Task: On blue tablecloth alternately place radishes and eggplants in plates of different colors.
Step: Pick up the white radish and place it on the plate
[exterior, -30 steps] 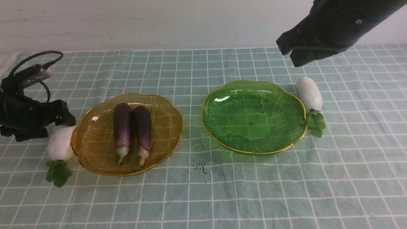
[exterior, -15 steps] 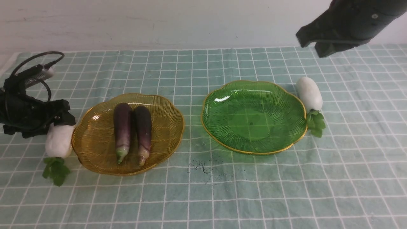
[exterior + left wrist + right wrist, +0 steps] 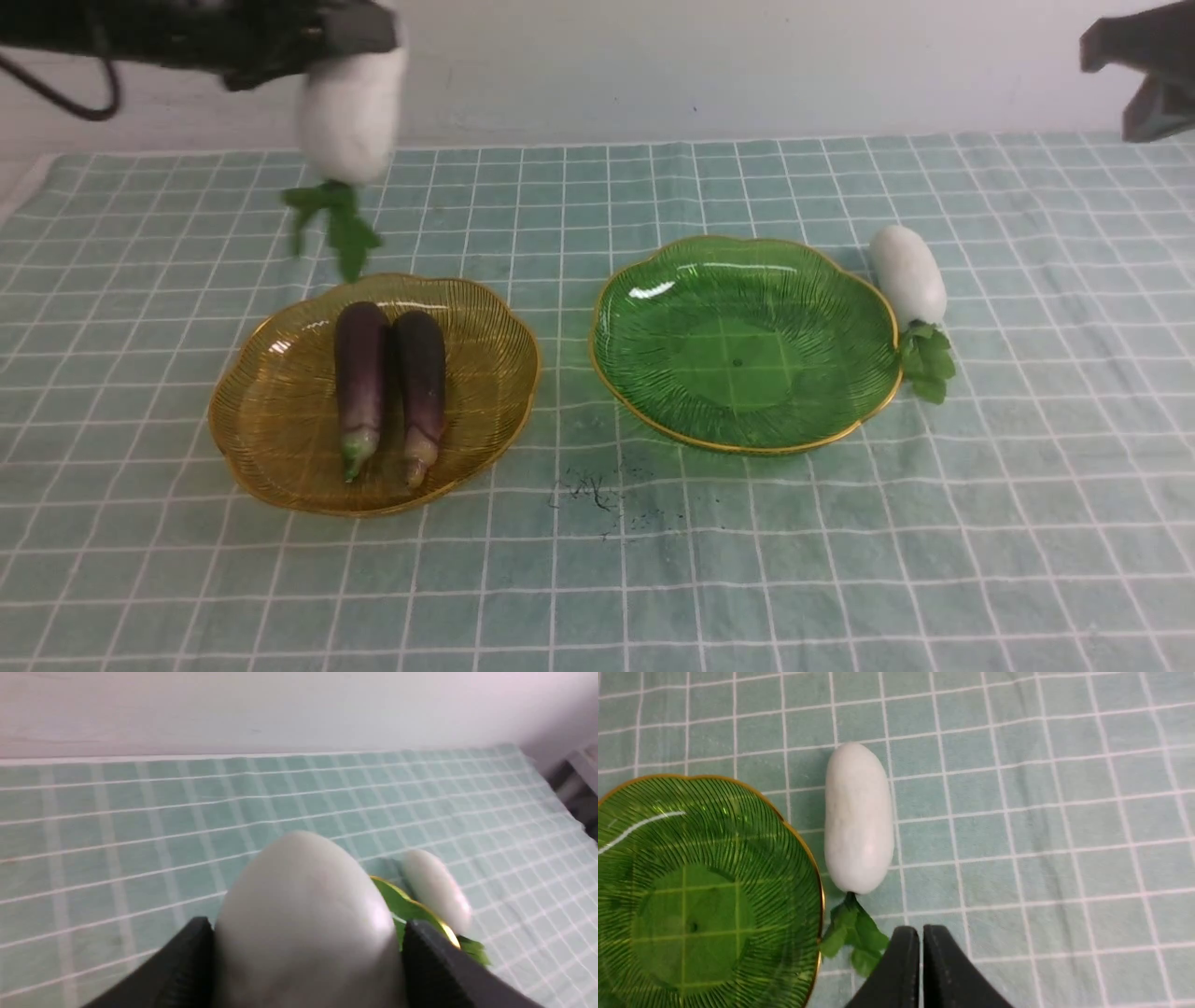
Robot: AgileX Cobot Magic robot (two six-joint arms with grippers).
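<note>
At upper left, our left gripper clamps 1 radish high, clearing the amber plate with 2 eggplants, probably bound for the empty green plate. Our right gripper, jaws pressed together, hovers near the second radish.

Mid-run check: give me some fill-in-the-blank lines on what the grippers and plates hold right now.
1. The left gripper holds a ____ in the air.
2. The empty plate is ____.
3. The right gripper is ____, holding nothing.
4. Two ____ lie side by side in the amber plate.
Missing words: radish; green; shut; eggplants.
</note>
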